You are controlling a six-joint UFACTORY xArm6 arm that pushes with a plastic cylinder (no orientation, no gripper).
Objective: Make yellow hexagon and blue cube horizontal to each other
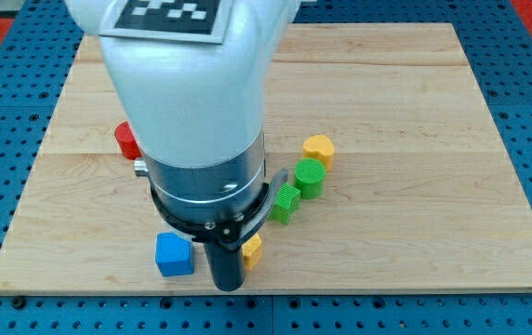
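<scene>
Tip (228, 285) is seen near the desk (415, 242) bottom edge, between blue cube (174, 255) on the view's left and a yellow block (252, 249) touching its right. Yellow heart (318, 148) sits well apart, upper right. No gripper is fitted; nothing is held.

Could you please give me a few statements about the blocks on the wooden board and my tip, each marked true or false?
1. The blue cube lies at the view's left of my tip. True.
2. The yellow heart block touches the blue cube. False: it lies well apart, toward the view's upper right.
3. Two green blocks, the round green block and the smaller green block, lie side by side below the yellow heart block. True.
4. The red block is in full view. False: the arm hides most of it.
5. A second yellow block sits just at the view's right of the rod. True.
</scene>
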